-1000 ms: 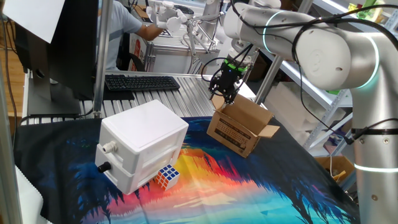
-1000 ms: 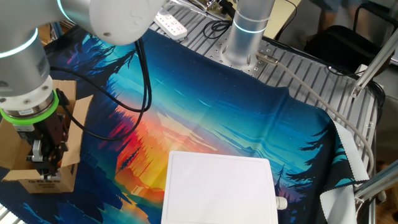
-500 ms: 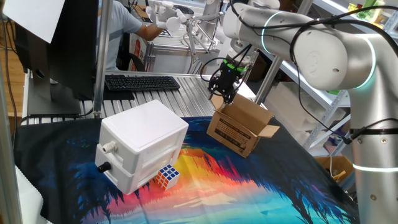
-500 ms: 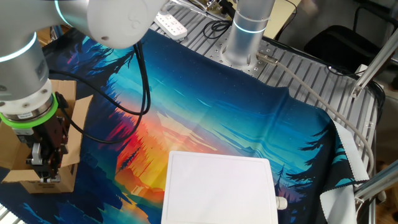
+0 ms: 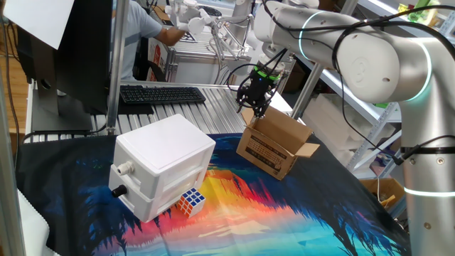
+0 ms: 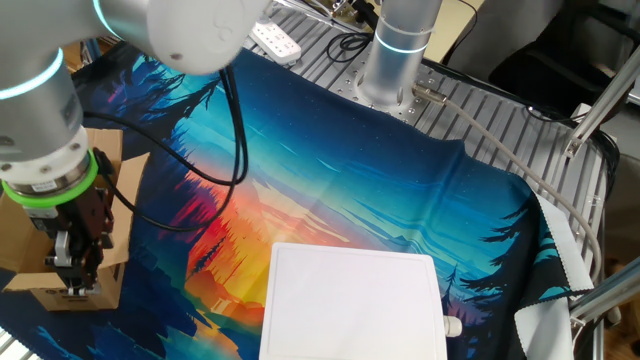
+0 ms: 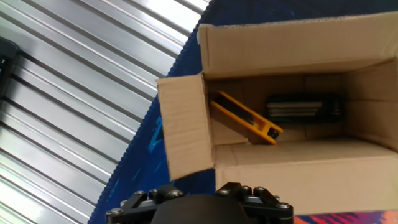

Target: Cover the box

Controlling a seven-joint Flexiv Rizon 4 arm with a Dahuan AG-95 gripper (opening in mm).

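Hovering gripper point(image 5: 254, 108) over far edge of box point(image 5: 274, 145), empty, finger gap not readable. Box at cloth's point(image 5: 298, 213) far edge, flaps point(image 7: 184, 124) open, yellow tool point(image 7: 245, 117) inside. Flap-closing step barely begun. Next: push upright side flap inward and down.

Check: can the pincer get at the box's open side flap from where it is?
Probably yes. The pincer hangs right over the box by that flap, and nothing stands between them in any view.
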